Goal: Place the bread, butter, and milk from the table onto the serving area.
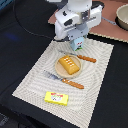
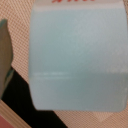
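My tool point(image 1: 76, 41) releases the milk point(image 1: 77, 44) over the mat's point(image 1: 30, 80) far edge; I judge the carton light, thin-walled and crushable, best held gently across its flat sides.

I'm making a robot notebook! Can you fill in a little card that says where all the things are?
bread: orange-brown dotted slab on a round beige plate, mid-mat
butter: flat yellow box on the mat's near edge
milk: small light-blue carton with a white top under the gripper, at the mat's far edge
serving area: striped beige cloth placemat
cutlery: two orange-handled pieces beside the plate
gripper: jaws hidden
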